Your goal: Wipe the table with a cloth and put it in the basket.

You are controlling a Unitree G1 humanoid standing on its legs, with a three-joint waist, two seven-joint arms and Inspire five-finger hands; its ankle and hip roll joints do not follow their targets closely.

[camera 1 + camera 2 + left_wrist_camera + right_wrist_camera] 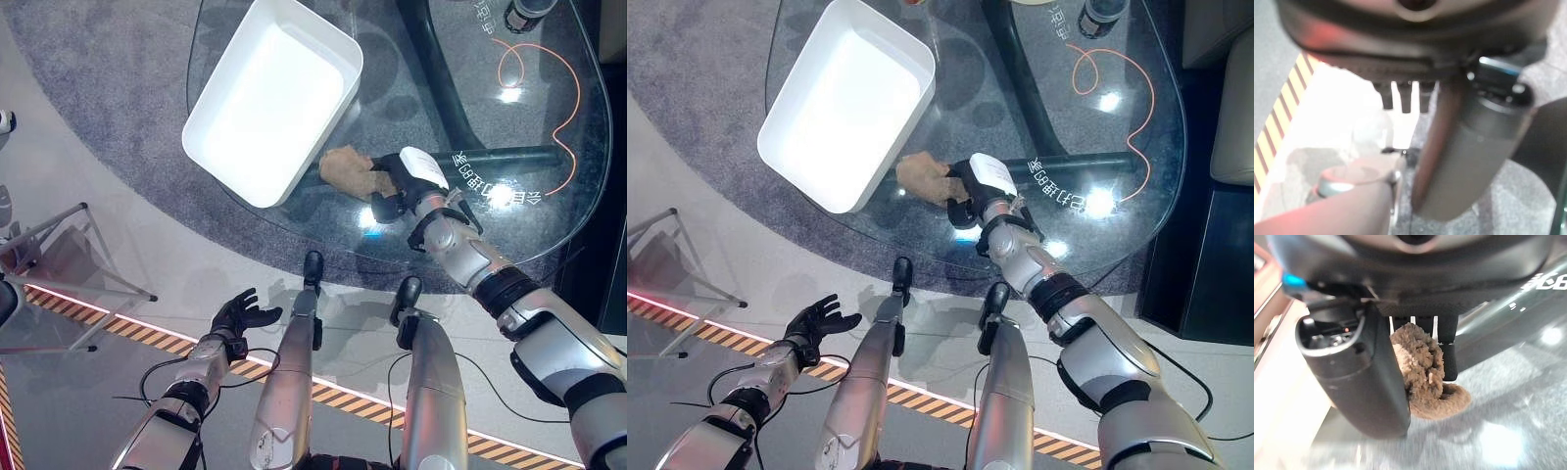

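Glass table (549,211), one cloth (348,170) in right robot hand (400,186), one basket (269,98)

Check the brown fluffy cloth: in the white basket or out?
Out. The brown fluffy cloth is held bunched above the glass table beside the white basket, with the right hand curled round it.

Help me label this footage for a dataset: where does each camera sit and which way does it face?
Left eye view: on the head, looking down at the glass table, white basket and brown cloth; both arms show, left hand open off the table.
Right eye view: beside it, same scene.
Left wrist view: on the left wrist, along its straight fingers toward the floor.
Right wrist view: on the right wrist, along the right hand clutching the cloth.
Shared: cloth and right hand appear in both eye views and the right wrist view.
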